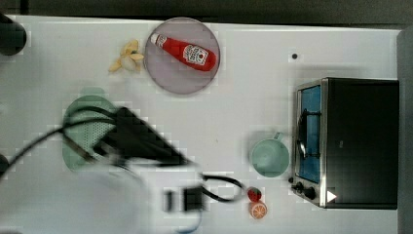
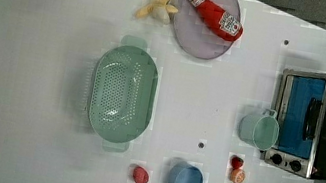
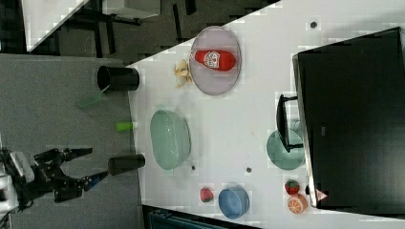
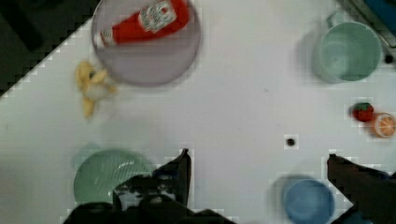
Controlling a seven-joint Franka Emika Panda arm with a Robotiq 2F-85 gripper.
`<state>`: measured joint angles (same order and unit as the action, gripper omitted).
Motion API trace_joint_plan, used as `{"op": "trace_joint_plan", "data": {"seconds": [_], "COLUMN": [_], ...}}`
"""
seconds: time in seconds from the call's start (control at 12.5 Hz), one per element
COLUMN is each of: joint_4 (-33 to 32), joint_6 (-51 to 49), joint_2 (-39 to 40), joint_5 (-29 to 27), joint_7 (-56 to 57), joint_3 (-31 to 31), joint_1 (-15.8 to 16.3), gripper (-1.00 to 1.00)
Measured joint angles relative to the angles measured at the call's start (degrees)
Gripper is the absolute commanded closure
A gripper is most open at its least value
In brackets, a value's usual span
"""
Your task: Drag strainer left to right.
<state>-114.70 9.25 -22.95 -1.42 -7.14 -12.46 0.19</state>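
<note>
1. On the white worktop [image 2: 43,70], the strainer [image 2: 123,93] lies towards the left view's left, its perforated centre facing up, well apart from the mint-green mug [image 2: 259,131] and the toaster oven [image 2: 310,122] at the left view's right.
2. The gripper [image 3: 86,167] appears in the right view off the worktop's edge — its fingers [image 4: 180,170] spread wide and holding nothing.
3. In the wrist view the strainer sits just beside one finger; nothing touches it.
4. Bystanders: a plate [image 2: 188,37] bearing a ketchup bottle [image 2: 215,14], a banana [image 2: 158,4], a blue bowl [image 2: 185,180], and small toy fruits [image 2: 237,170] near the oven.
5. Step in hand, as judged: the approach — the drag is not yet begun.
6. The next move calls for lowering the open fingers over the strainer's rim, closing on it, then sliding it across the bare worktop towards the mug side without lifting.
7. The path between strainer and mug looks free, though the mug limits how far the strainer can travel.
</note>
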Motion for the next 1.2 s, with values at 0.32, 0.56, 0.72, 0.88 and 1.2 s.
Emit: {"op": "trace_joint_plan", "data": {"seconds": [0.32,0.56,0.72,0.88,1.2], "joint_4": [-2.57,-3.58,-6.27,-6.38,-8.84], "joint_6": [9.91,18.29,21.66,28.12,38.56], "joint_2": [13.20,26.32,31.28,37.26,45.97], "joint_5": [0.82,1.70,1.25,1.12,3.65], "joint_7": [-17.27,-34.94,-44.73,-54.13,-63.75], "joint_3": [-13.95,-21.53,-22.29,-22.51,-19.69], "joint_1": [0.94,2.06,3.33,3.82,2.77], "gripper": [-1.00,-1.00,-1.00,-1.00,-1.00]}}
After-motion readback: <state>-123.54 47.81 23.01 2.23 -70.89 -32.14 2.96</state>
